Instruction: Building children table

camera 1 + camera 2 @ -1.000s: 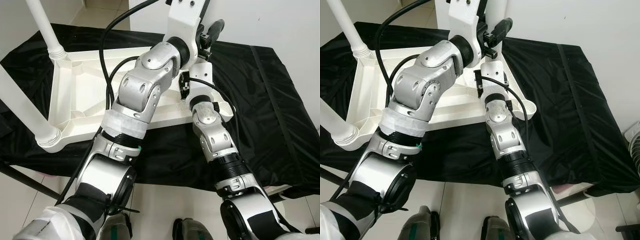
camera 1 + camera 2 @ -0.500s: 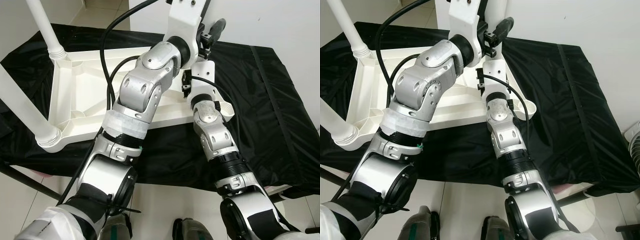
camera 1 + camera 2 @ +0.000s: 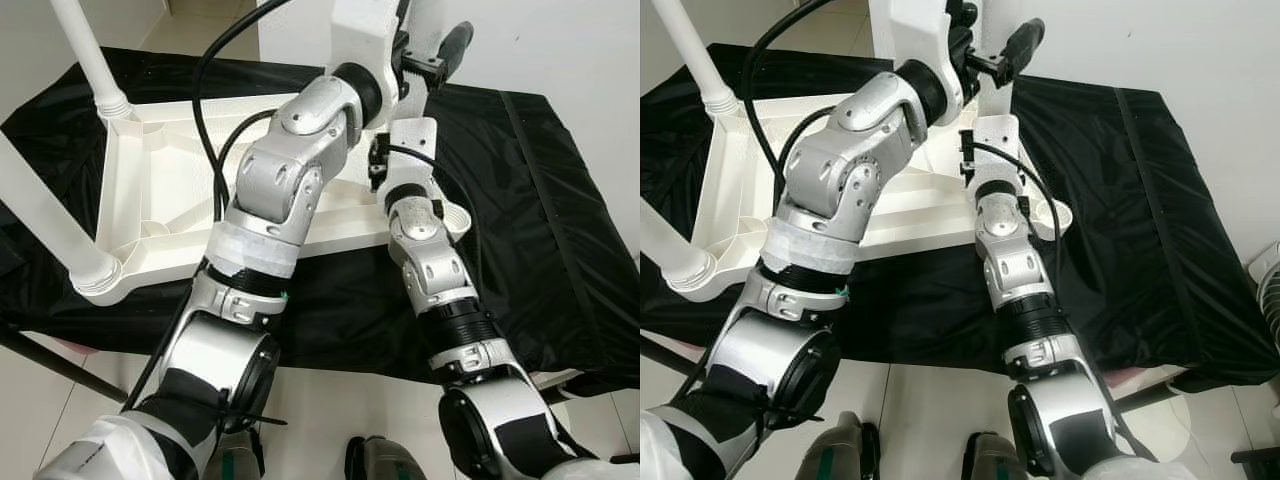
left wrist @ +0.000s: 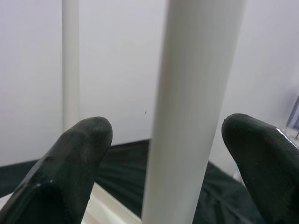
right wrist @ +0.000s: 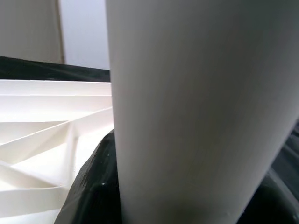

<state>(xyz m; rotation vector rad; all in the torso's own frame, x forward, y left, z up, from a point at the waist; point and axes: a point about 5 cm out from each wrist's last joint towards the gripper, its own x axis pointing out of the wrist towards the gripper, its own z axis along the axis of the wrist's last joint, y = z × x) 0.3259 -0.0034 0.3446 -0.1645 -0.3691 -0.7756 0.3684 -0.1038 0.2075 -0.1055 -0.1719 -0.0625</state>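
The children's table top (image 3: 170,200) lies upside down on a black cloth (image 3: 540,200), ribs facing up, with two white legs (image 3: 45,215) already standing in the corner sockets on the robot's left side of it. A third leg (image 4: 191,112) stands at the far right corner of the top — both arms work there. So the build looks more than half done by my reading: this leg must be seated firm, and a fourth corner seems to remain, though the right arm partly hides that near corner. The left claw (image 4: 163,154) reaches high beside the leg, its fingers (image 4: 70,163) spread wide with the post between them, not touching. The right claw (image 5: 187,200) sits lower around the leg, above the socket; its wrist view presses so close to the leg that dark fingertips barely edge around it, and I cannot tell whether it is pinching. The head views give the layout of top and arms, while the left wrist view alone shows the gap either side of the leg — and a second upright beyond it.
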